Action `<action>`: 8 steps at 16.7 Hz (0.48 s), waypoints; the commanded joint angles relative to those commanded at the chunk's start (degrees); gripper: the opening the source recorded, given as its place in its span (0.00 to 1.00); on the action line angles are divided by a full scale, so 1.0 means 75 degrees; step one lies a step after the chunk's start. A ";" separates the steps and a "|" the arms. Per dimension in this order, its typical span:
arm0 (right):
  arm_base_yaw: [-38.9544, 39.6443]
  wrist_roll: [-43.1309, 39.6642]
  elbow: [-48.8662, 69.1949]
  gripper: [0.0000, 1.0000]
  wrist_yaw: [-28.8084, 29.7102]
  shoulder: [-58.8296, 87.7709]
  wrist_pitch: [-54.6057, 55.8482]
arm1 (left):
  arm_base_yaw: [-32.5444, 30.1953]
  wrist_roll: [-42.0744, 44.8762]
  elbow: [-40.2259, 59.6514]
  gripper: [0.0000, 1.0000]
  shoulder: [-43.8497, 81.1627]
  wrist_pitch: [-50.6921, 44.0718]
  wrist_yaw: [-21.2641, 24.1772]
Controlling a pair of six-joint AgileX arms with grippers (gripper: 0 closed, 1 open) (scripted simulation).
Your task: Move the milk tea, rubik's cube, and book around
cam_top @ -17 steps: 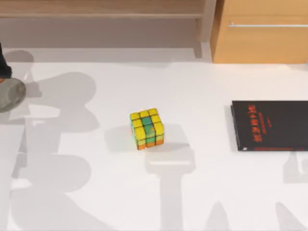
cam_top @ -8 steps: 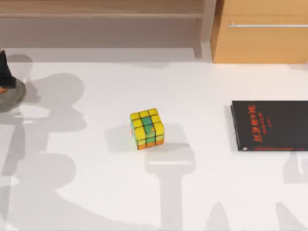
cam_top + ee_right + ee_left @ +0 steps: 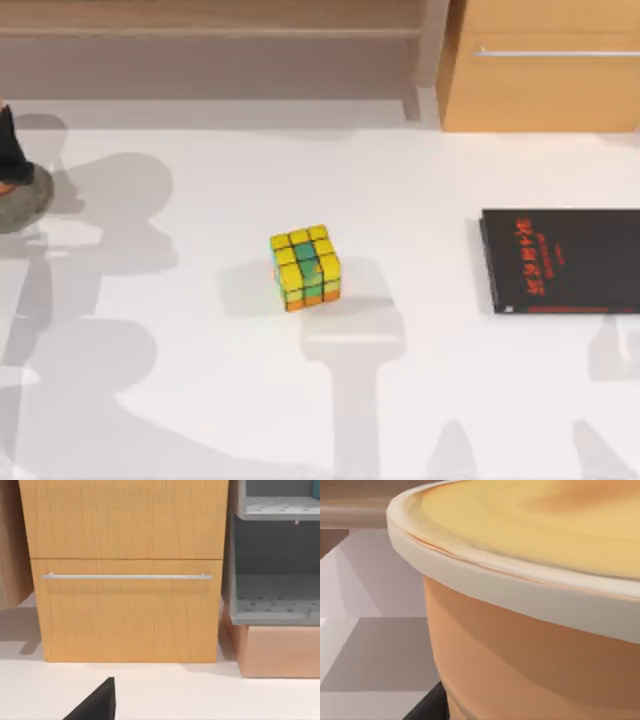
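The milk tea (image 3: 520, 650), a peach-orange cup with a cream rim, looms very close in the left wrist view. In the top view a sliver of orange (image 3: 4, 187) shows at the far left edge, over a flat grey disc (image 3: 28, 208). My left gripper (image 3: 8, 160) is the dark shape directly above that spot, right at the cup. The rubik's cube (image 3: 305, 267) stands alone near the table's middle, yellow on top, far from both arms. The book lies at the right. My right arm is parked off the right side.
A thin black book with red lettering (image 3: 560, 260) lies flat at the right edge. A wooden cabinet with a drawer handle (image 3: 125, 576) and a low wooden shelf (image 3: 210, 30) line the back. A grey shelf unit (image 3: 275, 595) stands beside the cabinet.
The left arm's dark shape has come a little lower over the grey disc at the left edge, and its shadows shifted. The cube and the black book have not moved.
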 joint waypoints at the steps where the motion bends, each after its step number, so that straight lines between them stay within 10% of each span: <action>1: 0.0000 0.0000 0.0000 1.00 0.0000 0.0000 0.0000 | 0.0000 0.0000 0.0000 0.38 0.0000 0.0000 0.0000; 8: 0.0000 0.0000 0.0000 1.00 0.0000 0.0000 0.0000 | 0.0000 0.0000 0.0000 0.90 0.0000 0.0000 0.0000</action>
